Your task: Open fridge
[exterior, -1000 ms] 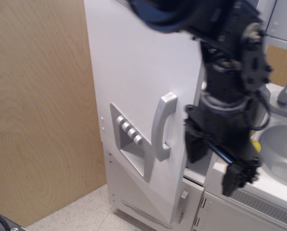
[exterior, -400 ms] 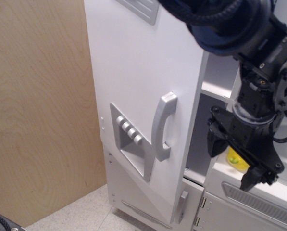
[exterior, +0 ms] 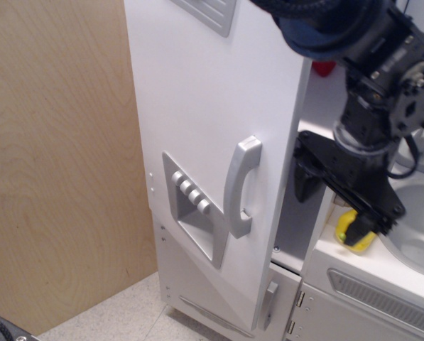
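A: Observation.image view shows the fridge (exterior: 204, 106) on the left-centre, tall and white, standing against a wooden wall (exterior: 55, 163). Its big door (exterior: 212, 142) is swung out a bit; a dark gap is visible btw the door's right edge and the cabinet body.

B: And the handle?

A: Silver vertical handle (exterior: 241, 186) sits near the door's right edge. Just left of it is the grey dispenser panel (exterior: 190, 206) w/ four round buttons (exterior: 191, 196) in a diagonal row. Nothing touches the handle.

B: Where is the gripper?

A: Gripper (exterior: 332, 202) is black, hanging from the arm (exterior: 368, 64) which comes in from the top right. It is to the right of the door edge, in front of the opening. Left finger (exterior: 305, 177) is close to the door edge, but I cannot tell if it touches. Right finger (exterior: 373, 217) points down toward the counter.

B: Open or closed?

A: Fingers are spread apart, w/ clear space btw them, and they hold nothing.

B: What else is there?

A: A yellow object (exterior: 355, 231) lies on the white counter, partly hidden behind the right finger. Something red (exterior: 324, 68) is seen inside the fridge, high up; too small to say what it is. The sink (exterior: 417, 227) is at the right edge. Below is the smaller lower door w/ a short handle (exterior: 270, 302), and a grey vent (exterior: 382, 291) on the sink cabinet.
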### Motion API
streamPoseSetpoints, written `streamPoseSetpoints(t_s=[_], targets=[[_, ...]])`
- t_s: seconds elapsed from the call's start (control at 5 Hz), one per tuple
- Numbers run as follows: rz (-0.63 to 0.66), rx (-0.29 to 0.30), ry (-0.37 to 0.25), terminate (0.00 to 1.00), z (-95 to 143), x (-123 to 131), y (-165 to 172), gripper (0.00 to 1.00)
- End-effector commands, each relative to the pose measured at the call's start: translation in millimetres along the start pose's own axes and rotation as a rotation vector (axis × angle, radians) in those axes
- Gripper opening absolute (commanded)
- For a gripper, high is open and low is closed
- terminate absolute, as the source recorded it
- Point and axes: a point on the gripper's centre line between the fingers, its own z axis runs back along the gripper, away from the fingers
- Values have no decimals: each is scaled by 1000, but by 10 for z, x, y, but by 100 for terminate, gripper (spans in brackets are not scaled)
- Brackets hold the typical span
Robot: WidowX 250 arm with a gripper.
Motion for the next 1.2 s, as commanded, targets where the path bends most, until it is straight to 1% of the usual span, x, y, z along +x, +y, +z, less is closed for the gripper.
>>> streamPoseSetpoints(t_s=[0.0,0.2,0.4,0.6,0.8,1.0], targets=[[33,33,-19,0,259,-292,274,100],[25,23,6,0,323,-550,316,100],[36,24,-3,0,454,-796,386,100],[78,33,7,0,567,-1047,595,100],[141,69,20,0,581,-1213,855,100],[208,113,5,0,602,-1303,1127,100]])
